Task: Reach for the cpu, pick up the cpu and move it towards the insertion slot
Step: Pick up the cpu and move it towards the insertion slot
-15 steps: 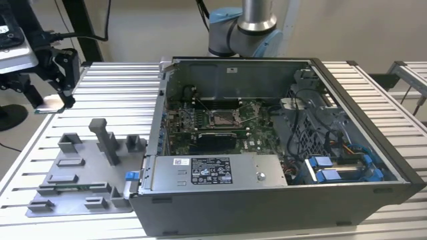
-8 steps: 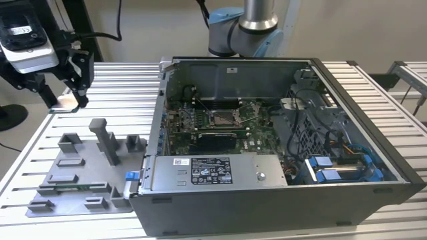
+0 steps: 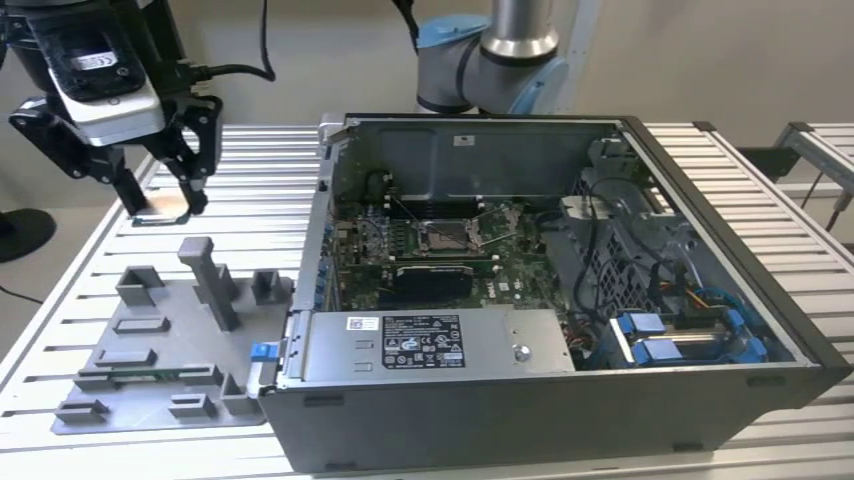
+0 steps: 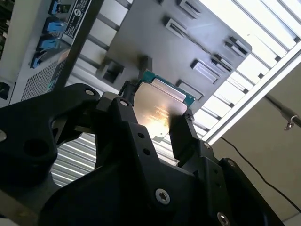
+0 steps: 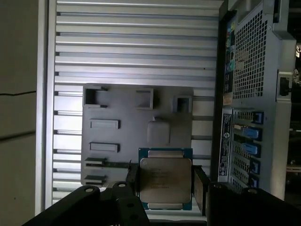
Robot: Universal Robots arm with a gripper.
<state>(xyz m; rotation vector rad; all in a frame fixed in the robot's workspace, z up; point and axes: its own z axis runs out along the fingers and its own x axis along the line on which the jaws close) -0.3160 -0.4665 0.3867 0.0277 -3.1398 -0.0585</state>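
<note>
Where the cpu is: clamped in the gripper [image 3: 163,203]; the cpu [image 3: 162,211] hangs over the slatted table [image 3: 267,180] at the exterior view's left, outside the computer case [image 3: 694,330].
Fingers: closed onto the chip, one black finger on each of two opposite edges; in both wrist views the fingers [image 5: 201,188] bracket its sides and leave the silvery lid bare.
Chip's attitude: lid facing the first wrist view's camera and roughly square to the jaws; whether it is exactly level cannot be told.
Beneath it: a grey fixture plate [image 5: 136,127] with moulded blocks and a shallow, unfilled square recess [image 5: 158,132]; the chip appears lifted clear of the plate.
Insertion slot: the metal-framed socket [image 3: 447,237] lies on the green board inside the case, well apart from the chip, towards the exterior view's right.
Weight: judged very light, hardly a load for the gripper.
Stiffness: a thin, rigid plate that should not flex under the jaws.
Surface: the smooth metal lid and thin green rim [image 4: 188,100] look slippery, so a slack grip could let it twist.
Fragility: the contact face is probably delicate and easily damaged by knocks.
Where to hold: by two opposite edges, as here, off the faces.
Stage: reach and pick look done; the carry has barely covered any ground.
</note>
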